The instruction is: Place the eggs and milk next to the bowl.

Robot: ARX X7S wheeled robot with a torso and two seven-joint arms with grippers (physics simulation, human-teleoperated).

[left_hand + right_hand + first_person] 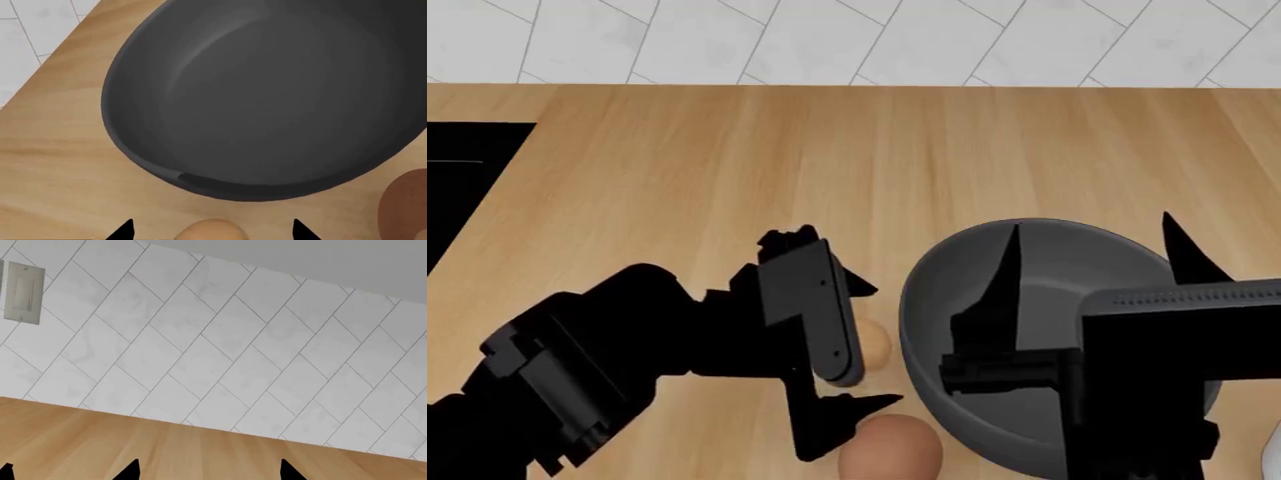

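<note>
From the left wrist, the left claw [210, 231] stood wide with the pale egg [212, 229] between its tips on the desk [60, 165], just beside the empty bowl [267, 100]; I judged it being released there.

From the head, the brown egg [892, 447] lay near the bowl too.

The right claw [207, 471] gaped, holding nothing, facing the tiled wall [220, 350]. No milk showed.

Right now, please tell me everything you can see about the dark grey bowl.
The bowl is large, round and deep, plain matte dark grey inside and out, and looks empty. It stands upright on the wooden counter. A pale tan egg lies close beside it, and a reddish-brown egg lies near its rim. The right gripper partly hides it in the head view.
</note>
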